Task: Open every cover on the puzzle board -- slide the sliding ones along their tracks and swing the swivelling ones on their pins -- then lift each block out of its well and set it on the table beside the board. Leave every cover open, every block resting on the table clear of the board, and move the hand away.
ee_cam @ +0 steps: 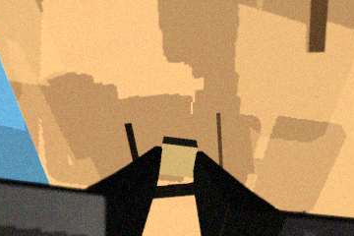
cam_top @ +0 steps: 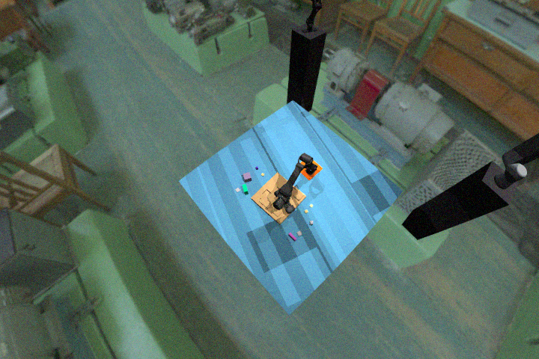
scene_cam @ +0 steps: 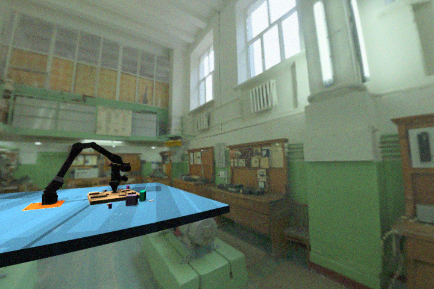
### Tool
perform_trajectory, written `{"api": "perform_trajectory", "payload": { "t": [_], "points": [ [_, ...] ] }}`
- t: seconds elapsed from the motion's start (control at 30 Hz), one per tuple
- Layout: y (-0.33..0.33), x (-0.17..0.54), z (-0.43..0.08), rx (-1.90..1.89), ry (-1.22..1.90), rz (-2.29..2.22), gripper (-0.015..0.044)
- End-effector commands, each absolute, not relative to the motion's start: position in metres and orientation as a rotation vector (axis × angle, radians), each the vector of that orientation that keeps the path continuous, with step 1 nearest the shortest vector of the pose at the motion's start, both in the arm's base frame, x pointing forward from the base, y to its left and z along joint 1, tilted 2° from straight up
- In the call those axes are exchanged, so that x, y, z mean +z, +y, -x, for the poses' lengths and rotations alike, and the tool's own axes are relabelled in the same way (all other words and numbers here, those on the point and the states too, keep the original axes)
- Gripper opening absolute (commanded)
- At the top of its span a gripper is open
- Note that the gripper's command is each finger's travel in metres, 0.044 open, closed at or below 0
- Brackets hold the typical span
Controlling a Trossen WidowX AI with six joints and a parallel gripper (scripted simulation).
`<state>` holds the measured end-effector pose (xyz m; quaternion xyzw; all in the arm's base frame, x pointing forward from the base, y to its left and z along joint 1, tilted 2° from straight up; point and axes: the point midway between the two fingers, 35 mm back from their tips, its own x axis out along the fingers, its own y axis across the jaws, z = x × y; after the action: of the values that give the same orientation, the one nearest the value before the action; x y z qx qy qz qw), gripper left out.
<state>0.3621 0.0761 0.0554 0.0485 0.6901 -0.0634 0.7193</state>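
The wooden puzzle board (cam_top: 277,179) (scene_cam: 97,201) (ee_cam: 101,44) lies mid-table, with dark slots and raised parts. The arm hides much of it in the top view, and how far each cover is open cannot be told. My gripper (scene_cam: 114,191) (ee_cam: 178,155) points down at the board, shut on a small pale yellow block (ee_cam: 178,159) low at its surface. Dark gaps show before and behind the block. On the table beside the board are a green block (cam_top: 245,188) (scene_cam: 142,195), a mauve block (cam_top: 246,176) (scene_cam: 131,200) and a magenta bar (cam_top: 292,236) (scene_cam: 127,186).
A small dark blue piece (cam_top: 257,167) (scene_cam: 110,205), a pale yellow piece (cam_top: 262,174) and a white piece (cam_top: 237,190) (scene_cam: 151,200) lie near the mauve and green blocks. Several small pale pieces lie across the board. The arm stands on an orange base plate (cam_top: 318,169) (scene_cam: 31,206).
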Motion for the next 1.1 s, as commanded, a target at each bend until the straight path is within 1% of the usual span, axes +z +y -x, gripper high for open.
{"api": "perform_trajectory", "payload": {
  "t": [0.0,1.07],
  "points": [
    [0.076,0.058,-0.362,-0.14,1.525,-0.107,0.008],
    [0.077,0.099,-0.36,-0.14,1.528,-0.104,0.008]
  ]
}}
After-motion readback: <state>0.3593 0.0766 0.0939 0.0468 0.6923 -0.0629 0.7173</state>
